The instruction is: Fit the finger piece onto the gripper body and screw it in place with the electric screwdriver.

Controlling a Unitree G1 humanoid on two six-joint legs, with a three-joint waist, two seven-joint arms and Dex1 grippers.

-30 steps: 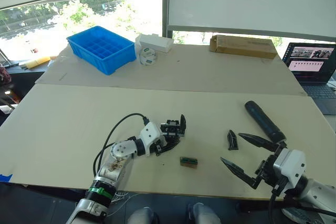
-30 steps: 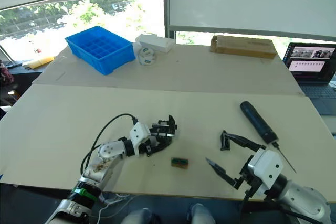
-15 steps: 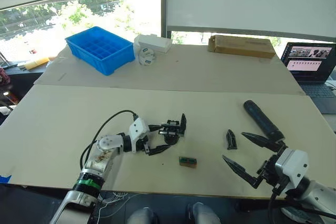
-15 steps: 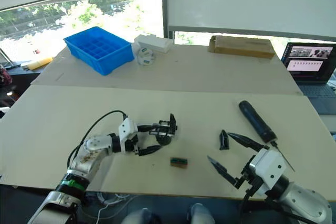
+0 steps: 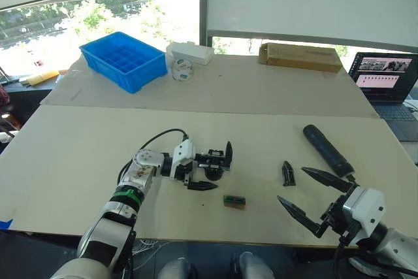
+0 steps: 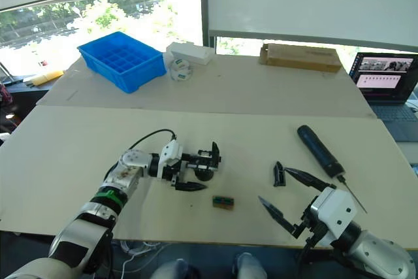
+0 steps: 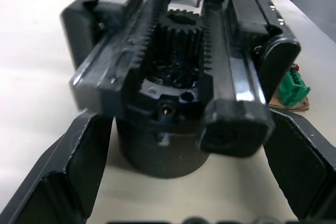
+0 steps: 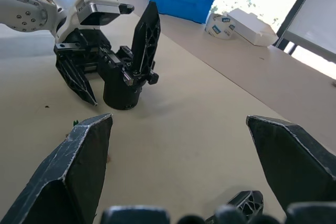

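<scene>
Left arm reaches forward low over the table (image 5: pixel 78 142), forearm lying nearly flat, wrist turned toward the right, left gripper (image 5: pixel 199 173) with fingers spread either side of the gripper body (image 5: pixel 217 163); far finger along its far side, near finger (image 5: pixel 201 186) on the table just in front of it. In the left wrist view both fingers flank the round base with slight gaps, so open around it, not clearly clamped. Gripper body stands upright at table centre-left, one pointed finger sticking up, toothed rack and gear visible on top in the left wrist view (image 7: pixel 181 45). Right arm comes in from the near right corner, white wrist raised, right gripper (image 5: pixel 310 197) wide apart, holding nothing, tips pointing left toward the finger piece (image 5: pixel 287 173). Finger piece lies loose on the table, just left of the right gripper's far finger, well right of the gripper body. Electric screwdriver (image 5: pixel 327 151) lies on the table far of the right gripper, angled, thin bit at its near-right end. Small green block (image 5: pixel 234 201) sits near of the gripper body. Far side: blue bin (image 5: pixel 124 60), white box (image 5: pixel 191 52), tape roll (image 5: pixel 181 69) with print too small to read, cardboard box (image 5: pixel 302 57), laptop (image 5: pixel 386 83) at right edge, screen text unreadable.
</scene>
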